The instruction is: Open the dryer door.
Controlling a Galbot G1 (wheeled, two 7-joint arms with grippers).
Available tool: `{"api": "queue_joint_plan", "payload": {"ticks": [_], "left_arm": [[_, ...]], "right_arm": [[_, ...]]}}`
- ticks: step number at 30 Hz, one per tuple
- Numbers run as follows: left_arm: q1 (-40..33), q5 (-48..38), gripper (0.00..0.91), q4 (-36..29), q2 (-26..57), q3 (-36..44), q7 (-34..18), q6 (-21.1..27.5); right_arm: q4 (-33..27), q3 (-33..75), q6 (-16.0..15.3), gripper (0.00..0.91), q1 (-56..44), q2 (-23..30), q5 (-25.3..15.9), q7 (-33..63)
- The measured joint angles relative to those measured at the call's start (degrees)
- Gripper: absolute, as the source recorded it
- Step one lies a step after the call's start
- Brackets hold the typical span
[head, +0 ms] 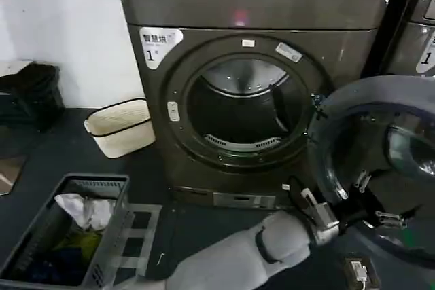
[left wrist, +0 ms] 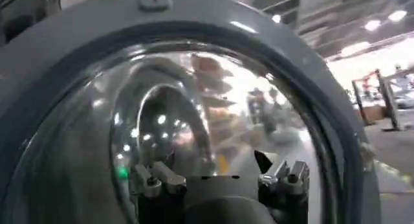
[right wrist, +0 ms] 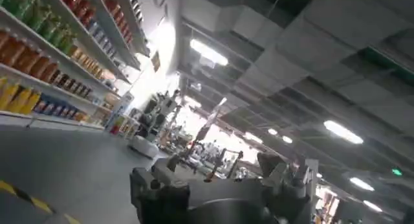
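Note:
The dryer [head: 251,5] is a dark grey-bronze front loader with a white "1" sticker and a pink light on top. Its drum opening [head: 245,110] is uncovered. The dryer door [head: 340,110] stands swung out to the right, its grey inner side and glass facing me. My left arm reaches across from the bottom centre, and my left gripper [head: 372,200] is open right at the door's inner face, nothing between its fingers. In the left wrist view the door's grey rim [left wrist: 194,24] and glass sit close in front of the open left gripper [left wrist: 218,177]. My right gripper [right wrist: 217,173] is open and empty, pointing towards store shelves and the ceiling.
A cream basket [head: 121,127] sits on the dark floor left of the dryer. A grey laundry crate [head: 112,236] with clothes is at the bottom left. A neighbouring machine [head: 418,39] stands behind the open door. A black bin [head: 27,93] is at the far left.

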Motion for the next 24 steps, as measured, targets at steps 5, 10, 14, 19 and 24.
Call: {"api": "queue_joint_plan", "payload": {"ticks": [5,10,14,19,24], "left_arm": [[0.84,-0.92,0.907,-0.81,-0.02,0.01,2.23,-0.29],[1.45,-1.14,0.907,-2.41,0.78,-0.03,3.50,-0.45],[1.79,-1.28,0.907,-3.81,1.66,-0.11,4.09,-0.42],[2.23,-1.88,0.907,-6.53,3.37,-0.33,4.55,-0.06],[3.20,-3.11,0.907,-10.80,6.87,-0.98,5.42,0.85]], "right_arm": [[0.71,-0.17,0.02,0.907,-0.11,0.26,0.76,-0.60],[1.30,-0.53,0.17,0.907,0.05,0.21,2.02,-1.40],[1.44,-0.67,0.20,0.907,0.06,0.20,2.61,-1.92],[1.75,-1.16,-0.40,0.907,0.05,0.07,3.27,-2.02],[2.27,-1.70,-1.15,0.907,-0.01,-0.41,4.23,-2.08]]}}
